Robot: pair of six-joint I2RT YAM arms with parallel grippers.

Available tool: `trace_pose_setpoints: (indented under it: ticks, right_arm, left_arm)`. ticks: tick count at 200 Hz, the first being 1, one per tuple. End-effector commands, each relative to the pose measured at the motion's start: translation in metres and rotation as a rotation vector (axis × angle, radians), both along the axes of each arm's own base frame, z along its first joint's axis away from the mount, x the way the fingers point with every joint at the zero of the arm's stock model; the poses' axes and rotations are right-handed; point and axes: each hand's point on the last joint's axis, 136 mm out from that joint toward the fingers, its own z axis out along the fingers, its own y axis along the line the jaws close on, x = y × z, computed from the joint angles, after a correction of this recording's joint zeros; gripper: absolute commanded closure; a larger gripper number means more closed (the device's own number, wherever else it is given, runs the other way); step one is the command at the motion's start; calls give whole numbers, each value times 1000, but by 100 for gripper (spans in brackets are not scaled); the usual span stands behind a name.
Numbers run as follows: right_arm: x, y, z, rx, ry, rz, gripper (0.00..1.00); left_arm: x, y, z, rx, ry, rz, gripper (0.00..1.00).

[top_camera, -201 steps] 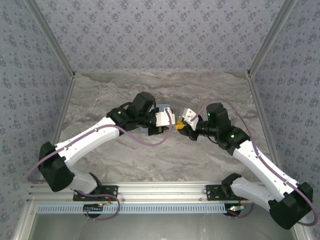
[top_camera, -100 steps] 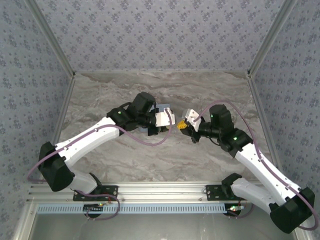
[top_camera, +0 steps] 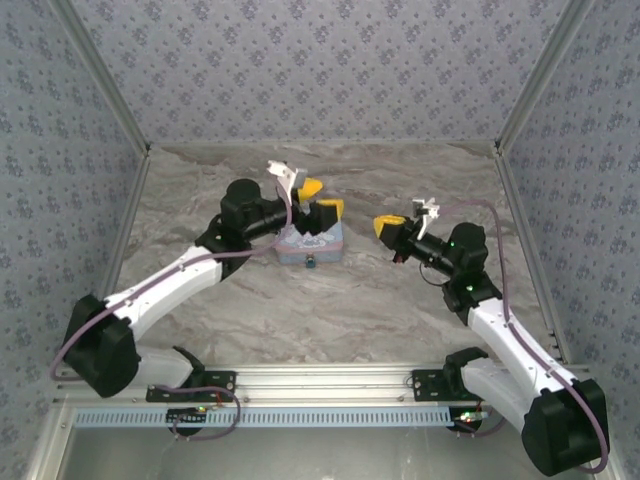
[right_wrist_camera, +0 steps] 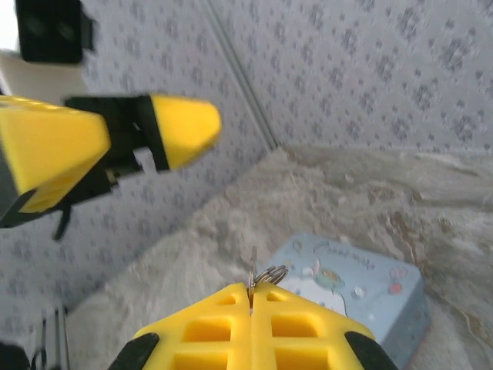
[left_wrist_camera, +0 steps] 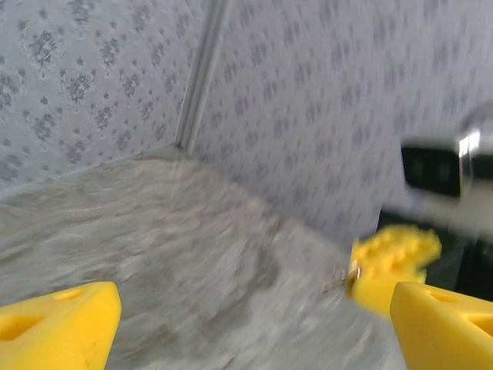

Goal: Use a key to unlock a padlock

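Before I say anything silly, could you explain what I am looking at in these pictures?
These are two robot arms bolted at the near edge of a marbled table. One picture looks down from above and behind them. The other two come from a camera on each wrist, with that arm's yellow jaws at the bottom. The left arm, poised near a pale blue tin, has its jaws wide open and empty. The right arm has its jaws shut on a thin metal key with a ring. The tiny teal thing at the tin's near edge looks like the padlock, though it is too small to be sure.
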Motion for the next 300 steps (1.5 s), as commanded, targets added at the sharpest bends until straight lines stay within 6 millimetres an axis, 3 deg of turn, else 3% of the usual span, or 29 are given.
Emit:
trace_pose_setpoints:
  ticks: [1, 28, 77, 234, 262, 300]
  right_arm:
    - [7, -14, 38, 256, 8, -77, 100]
    - [8, -19, 41, 350, 42, -122, 100]
    - [7, -15, 39, 358, 61, -123, 100]
    - [25, -4, 35, 354, 108, -123, 100]
    - [29, -3, 32, 359, 121, -129, 100]
    - [33, -7, 29, 371, 132, -155, 100]
  left_arm:
    - [20, -5, 37, -393, 258, 9, 10]
    - [32, -9, 30, -535, 355, 21, 11]
    - [28, -53, 19, -583, 473, -94, 14]
    - [16, -96, 11, -598, 547, -196, 27]
    - [15, -100, 11, -605, 553, -215, 39]
    - [15, -99, 12, -605, 552, -213, 65]
